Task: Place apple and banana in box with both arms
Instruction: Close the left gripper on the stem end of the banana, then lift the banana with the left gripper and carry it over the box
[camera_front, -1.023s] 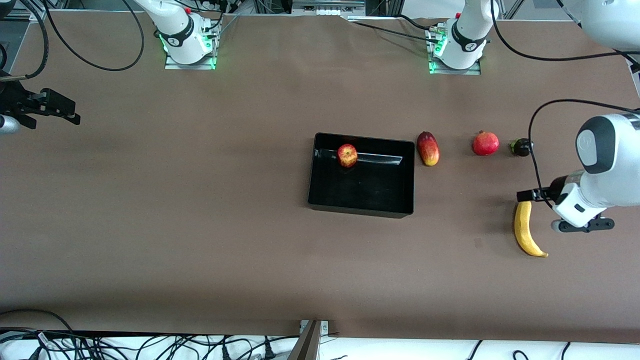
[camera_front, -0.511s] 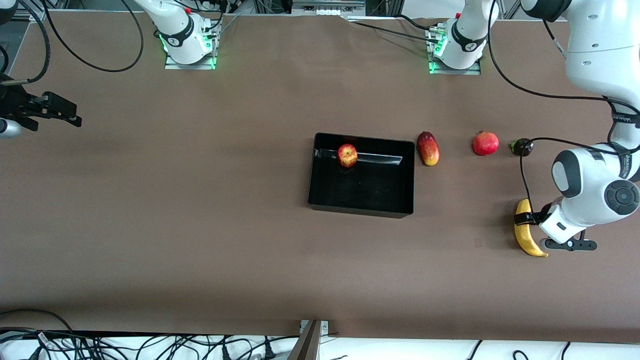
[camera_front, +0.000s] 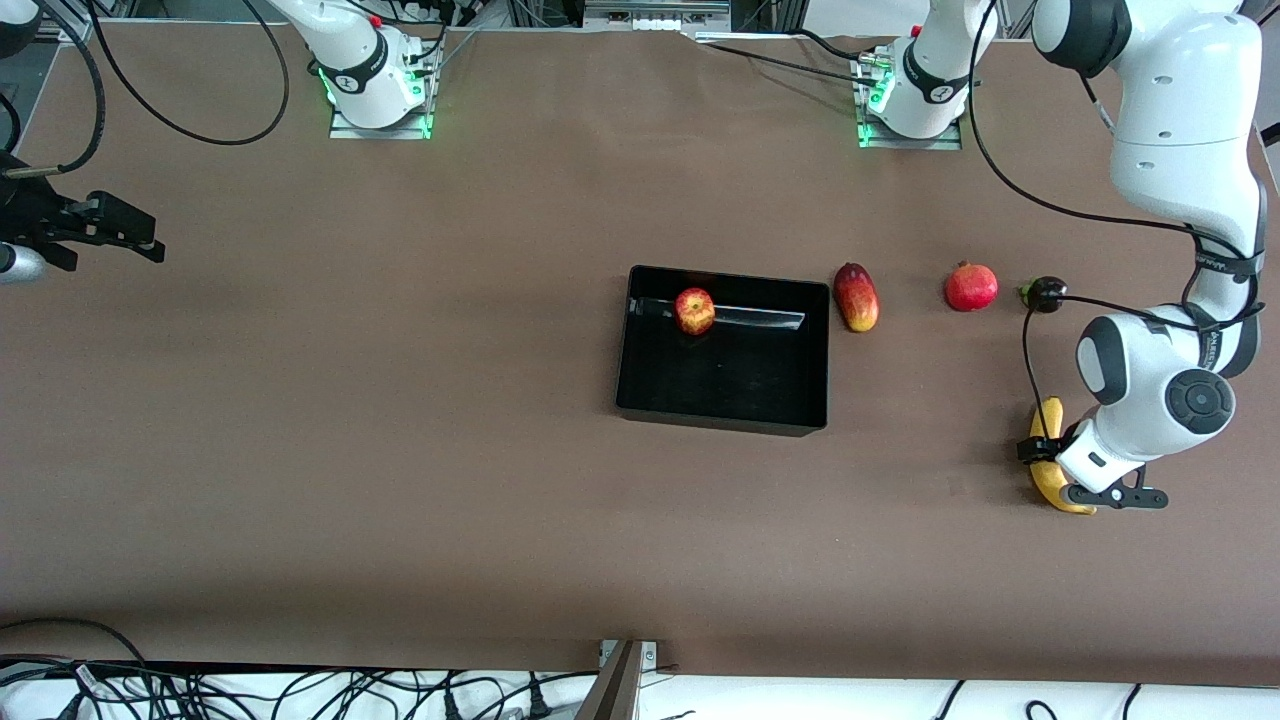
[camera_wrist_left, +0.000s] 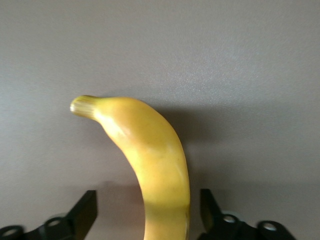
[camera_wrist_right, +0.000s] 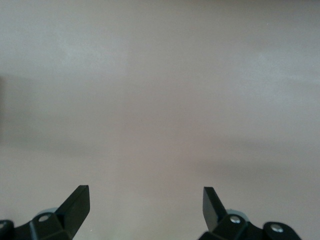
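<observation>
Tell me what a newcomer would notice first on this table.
The black box in the middle, with the apple inside near the edge toward the robots' bases. At the left arm's end, the left tool straddles the banana, fingers either side with gaps. The right tool waits open over bare table.

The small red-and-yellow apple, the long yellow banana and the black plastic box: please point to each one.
Small red-and-yellow apple (camera_front: 694, 311), front view, its middle.
Long yellow banana (camera_wrist_left: 155, 160), left wrist view, mid-body.
Black plastic box (camera_front: 722, 419), front view, nearer wall.
</observation>
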